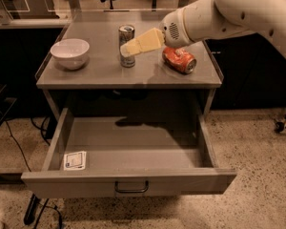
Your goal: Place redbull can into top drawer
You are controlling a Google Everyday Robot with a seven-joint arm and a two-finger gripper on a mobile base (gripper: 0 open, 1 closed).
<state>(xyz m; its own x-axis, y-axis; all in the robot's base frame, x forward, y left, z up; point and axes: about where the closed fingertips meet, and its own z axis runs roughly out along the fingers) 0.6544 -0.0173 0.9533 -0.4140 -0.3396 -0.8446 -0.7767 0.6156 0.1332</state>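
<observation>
- The Red Bull can [127, 32] stands upright near the middle of the worktop [100, 78], not yet lifted.
- The gripper [129, 47] reaches in from the right edge toward the can's side. I can't tell whether it touches or grips.
- This looks like the grasping step.
- Next: secure the can, lift, and carry it over the front edge into the open top drawer [181, 180].

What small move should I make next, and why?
Probably ease the gripper the last bit onto the redbull can, centred on its body. The gripper's tip overlaps the upright can in the camera view, the can stands on the tabletop, and the top drawer is open below.
</observation>
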